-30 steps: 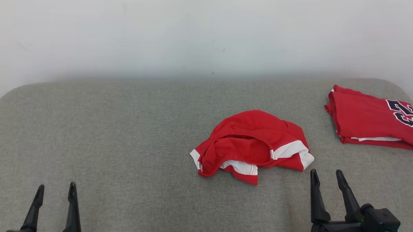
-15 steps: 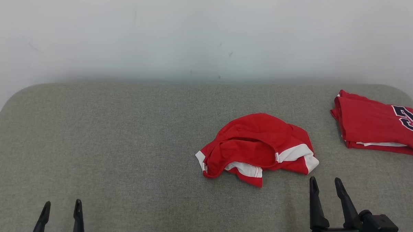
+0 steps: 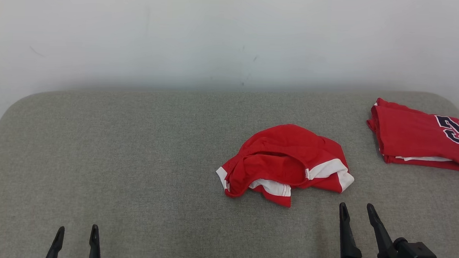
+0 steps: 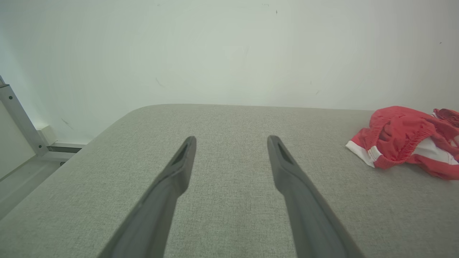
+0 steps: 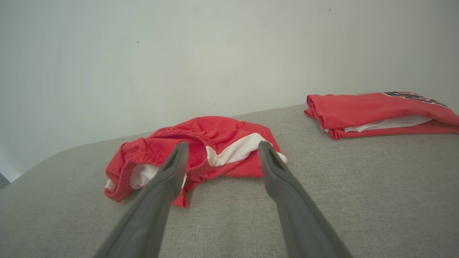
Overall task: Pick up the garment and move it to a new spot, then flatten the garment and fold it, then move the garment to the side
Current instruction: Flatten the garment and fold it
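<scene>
Reading the writing first, we find only large dark digits with a white outline on the folded red shirt at the right edge of the head view; the frame cuts them. We count two red clothes and two grippers. The garment lies crumpled right of centre on the grey cushion, white bands showing. The left gripper at lower left and the right gripper at lower right both stand spread apart, holding nothing.

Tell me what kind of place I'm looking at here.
Probably an indoor garment-folding workspace: a grey fabric-covered padded surface against a plain white wall, with a crumpled red-and-white garment and a folded red numbered shirt on it.
</scene>
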Controlling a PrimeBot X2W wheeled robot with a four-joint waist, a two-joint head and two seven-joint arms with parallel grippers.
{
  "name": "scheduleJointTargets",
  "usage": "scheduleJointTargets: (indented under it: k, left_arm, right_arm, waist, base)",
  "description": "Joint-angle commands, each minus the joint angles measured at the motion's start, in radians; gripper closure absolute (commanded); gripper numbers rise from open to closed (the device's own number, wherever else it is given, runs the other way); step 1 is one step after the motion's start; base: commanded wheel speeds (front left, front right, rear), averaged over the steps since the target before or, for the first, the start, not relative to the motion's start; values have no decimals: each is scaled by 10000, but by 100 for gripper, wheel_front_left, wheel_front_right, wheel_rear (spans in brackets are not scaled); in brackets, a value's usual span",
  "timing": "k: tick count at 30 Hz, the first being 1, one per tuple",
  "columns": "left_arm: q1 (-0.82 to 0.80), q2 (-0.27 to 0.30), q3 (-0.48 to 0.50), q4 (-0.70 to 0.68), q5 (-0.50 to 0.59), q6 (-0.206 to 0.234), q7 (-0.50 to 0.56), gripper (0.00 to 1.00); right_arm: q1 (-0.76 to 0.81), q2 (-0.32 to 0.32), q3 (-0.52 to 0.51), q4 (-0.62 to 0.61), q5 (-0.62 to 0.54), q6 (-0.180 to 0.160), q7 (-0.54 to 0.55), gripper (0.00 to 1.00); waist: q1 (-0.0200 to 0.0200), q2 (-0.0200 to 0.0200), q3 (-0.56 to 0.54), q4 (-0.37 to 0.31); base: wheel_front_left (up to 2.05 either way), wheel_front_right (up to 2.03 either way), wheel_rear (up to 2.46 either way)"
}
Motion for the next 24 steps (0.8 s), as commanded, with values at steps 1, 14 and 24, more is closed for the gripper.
scheduleJointTargets:
  k: [1,14,24]
  left_arm:
    - [-81,-26,44,20,69,8,-29,0]
    - [-108,-150,153,123,263,-84,-29,0]
    - [-160,-194,224,179,328,-77,-29,0]
  right_arm:
    - [63,43,27,18,4,-27,-41,0]
    - [18,9,37,90,-11,-27,-41,0]
    - [8,1,25,97,-59,-27,-41,0]
  waist:
    - [0,0,1,3]
    - [0,0,21,18]
    - [0,0,30,21]
  base:
    - [0,0,0]
    - [0,0,0]
    - [0,0,0]
